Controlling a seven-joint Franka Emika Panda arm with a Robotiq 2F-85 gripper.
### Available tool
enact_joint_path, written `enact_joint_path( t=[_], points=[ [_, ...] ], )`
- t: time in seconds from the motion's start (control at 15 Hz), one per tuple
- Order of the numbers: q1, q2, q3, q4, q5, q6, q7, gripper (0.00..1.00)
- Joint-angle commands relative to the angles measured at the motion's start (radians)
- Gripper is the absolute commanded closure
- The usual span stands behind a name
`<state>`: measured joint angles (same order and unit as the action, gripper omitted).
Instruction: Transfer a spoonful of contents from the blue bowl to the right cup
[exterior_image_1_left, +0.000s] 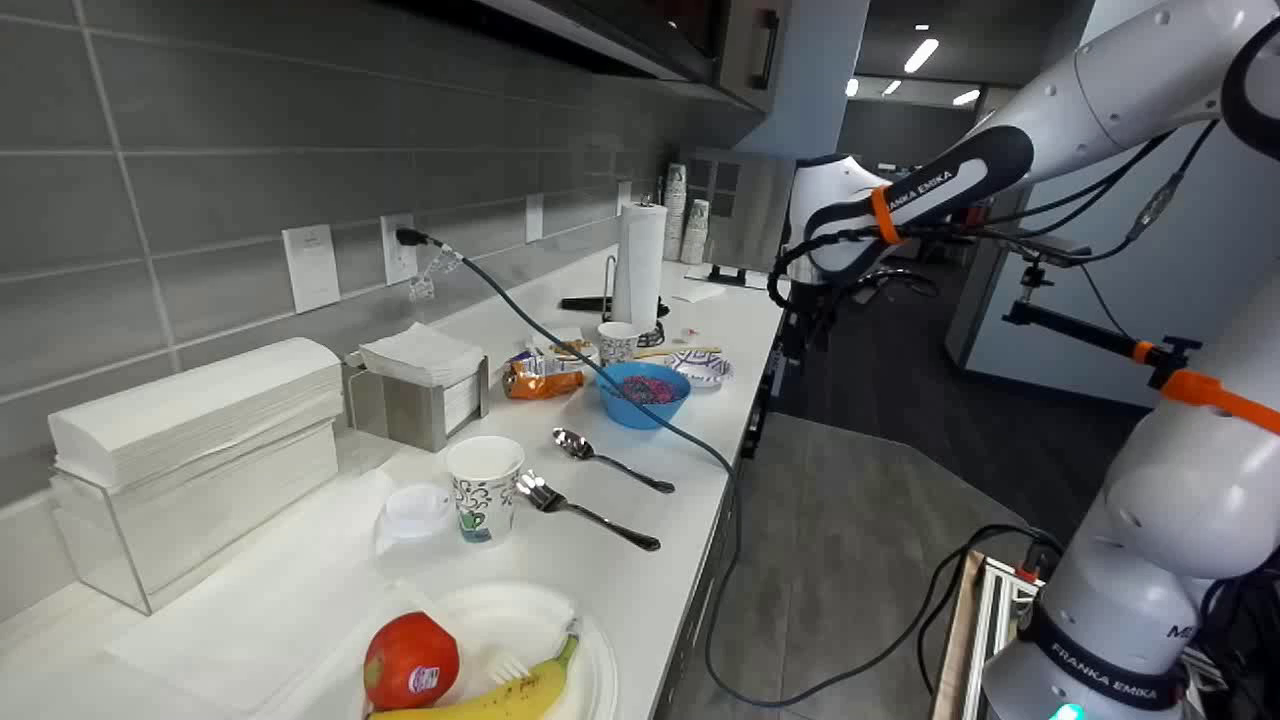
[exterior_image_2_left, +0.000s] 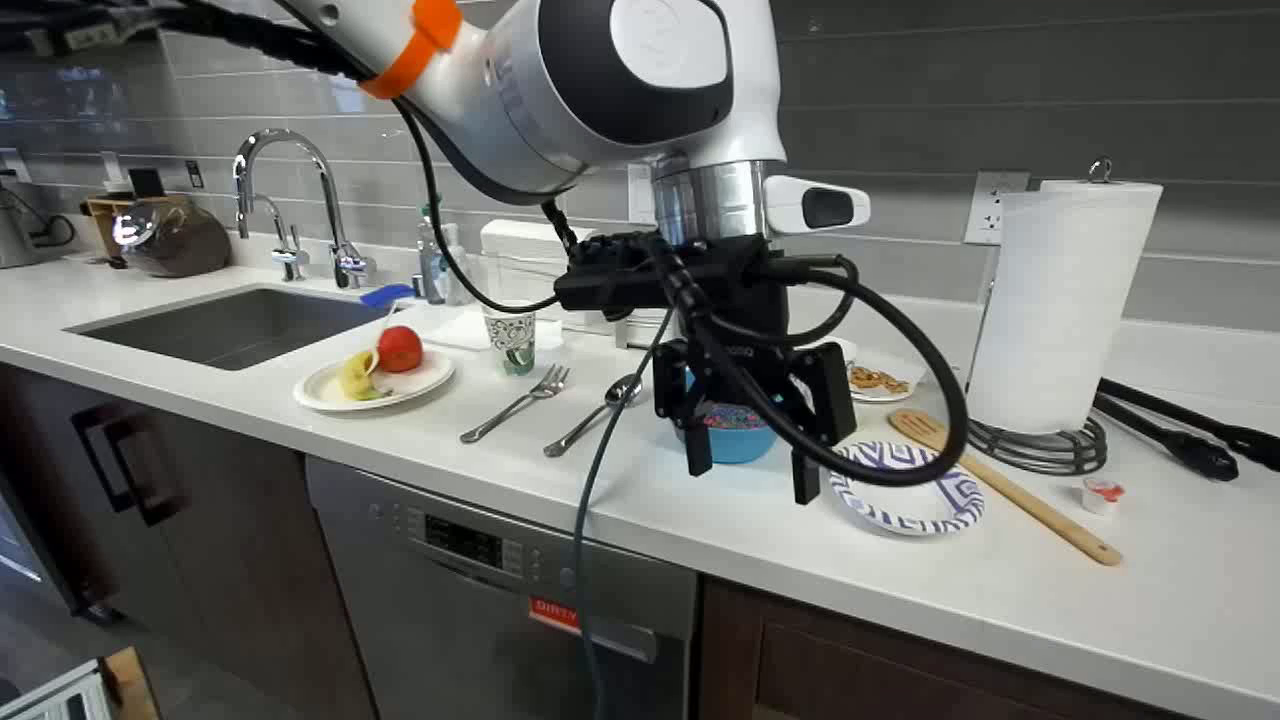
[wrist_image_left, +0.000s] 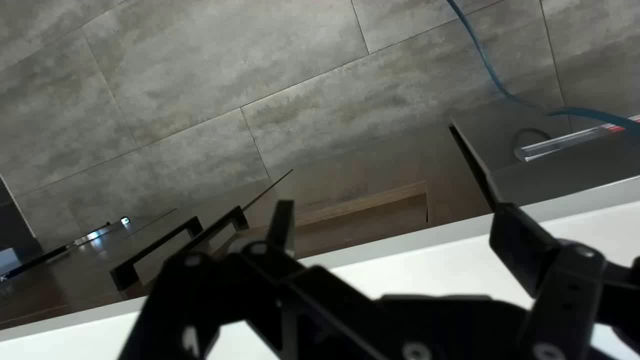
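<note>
In an exterior view, black fingers gape empty; reaching for the shiny metal spoon at nine o'clock from the bright-blue round bowl on the white table could snag the blue-grey cable crossing there, tipping the bowl

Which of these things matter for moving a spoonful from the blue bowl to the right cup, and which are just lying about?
For the job:
blue bowl
its contents
right cup, behind the blue bowl
metal spoon, most likely
fingers, open

Just lying about, it seems:
fork
left cup
wooden spoon
red fruit
banana
paper towels
</note>
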<state>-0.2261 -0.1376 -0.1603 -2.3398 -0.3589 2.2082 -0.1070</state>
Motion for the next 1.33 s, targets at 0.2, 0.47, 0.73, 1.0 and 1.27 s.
enact_joint_path(
  t=[0.2, 0.47, 0.73, 1.0, 1.27],
  points=[
    [0.01, 0.0, -0.009, 0.001, -0.001, -0.002, 0.001, 0.0],
    [0.01, 0.0, -0.009, 0.001, -0.001, -0.002, 0.001, 0.0],
    [0.01, 0.0, -0.009, 0.001, -0.001, -0.002, 0.001, 0.0],
    [0.071, 0.048, 0.028, 0.109, 0.126, -0.062, -0.007, 0.0],
    [0.149, 0.071, 0.083, 0.205, 0.269, -0.208, -0.026, 0.0]
  ],
)
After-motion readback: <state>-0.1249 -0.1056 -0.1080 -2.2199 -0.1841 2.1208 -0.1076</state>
